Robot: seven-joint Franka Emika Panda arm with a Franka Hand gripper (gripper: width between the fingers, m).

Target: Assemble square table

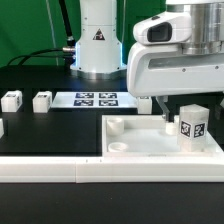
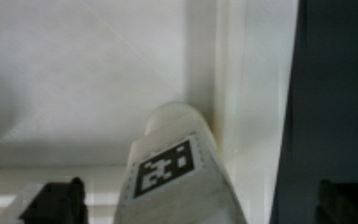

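The black bench (image 1: pixel 50 135) carries the square tabletop (image 1: pixel 135 152), hard against the white rail fence (image 1: pixel 50 172). One leg (image 1: pixel 192 123) stands on that slab toward the exterior view's right. My gripper (image 1: pixel 165 112) hangs open over it, touching nothing. I should centre on the leg before closing, because the raised rim crowds one side. There is freer room toward the marker board (image 1: pixel 95 99).

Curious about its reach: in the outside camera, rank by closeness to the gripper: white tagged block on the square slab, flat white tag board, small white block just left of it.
1. White tagged block leg, beside the gripper.
2. Marker board, mid-table.
3. Small white block leg, exterior view's left.
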